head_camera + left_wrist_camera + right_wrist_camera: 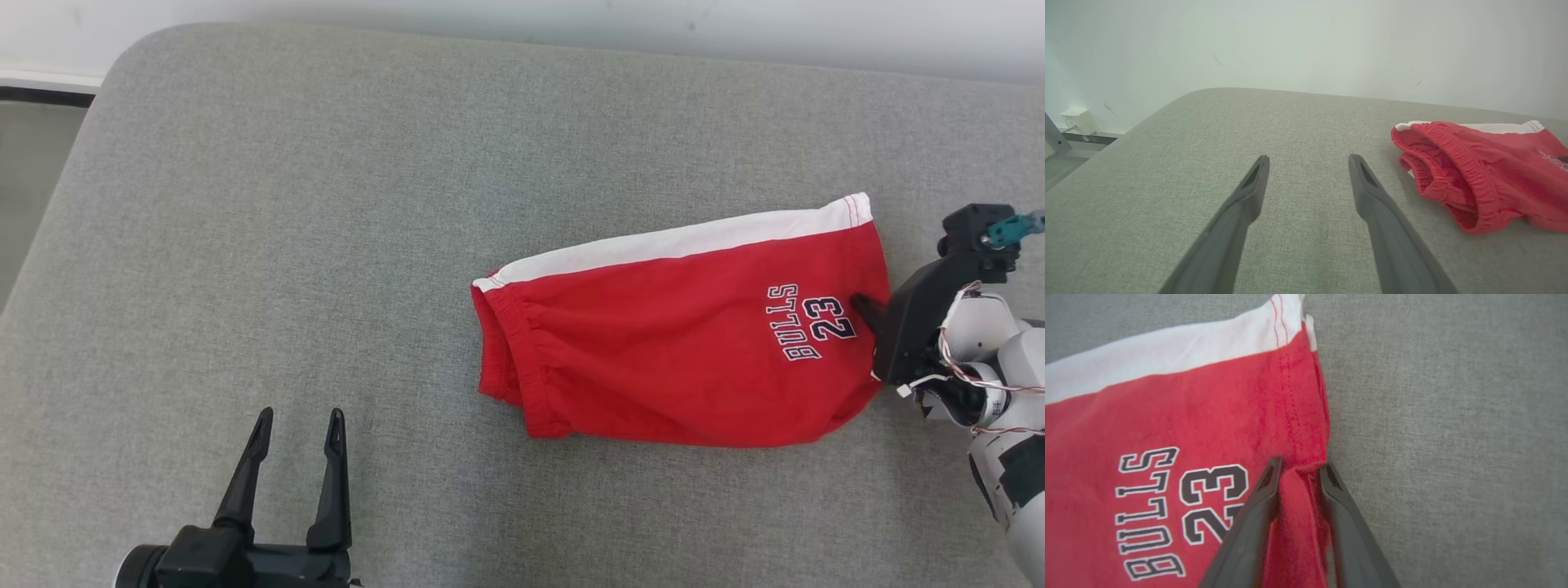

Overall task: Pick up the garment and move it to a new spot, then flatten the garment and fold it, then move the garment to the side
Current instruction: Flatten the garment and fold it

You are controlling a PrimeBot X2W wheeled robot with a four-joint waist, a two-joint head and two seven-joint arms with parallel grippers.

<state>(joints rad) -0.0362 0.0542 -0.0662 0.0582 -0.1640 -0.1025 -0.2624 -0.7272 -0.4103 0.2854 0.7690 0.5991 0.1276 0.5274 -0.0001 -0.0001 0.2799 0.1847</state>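
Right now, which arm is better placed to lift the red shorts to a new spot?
The right. Its jaws pinch a fold at the hem edge of the red white-striped basketball shorts. The left jaws stand open over bare grey fabric surface, apart from the waistband.

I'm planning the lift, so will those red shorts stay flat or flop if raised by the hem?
Likely floppy: the shorts pucker where the right tool pinches them. Probably light, being thin cloth. The woven grey surface may drag on them slightly.
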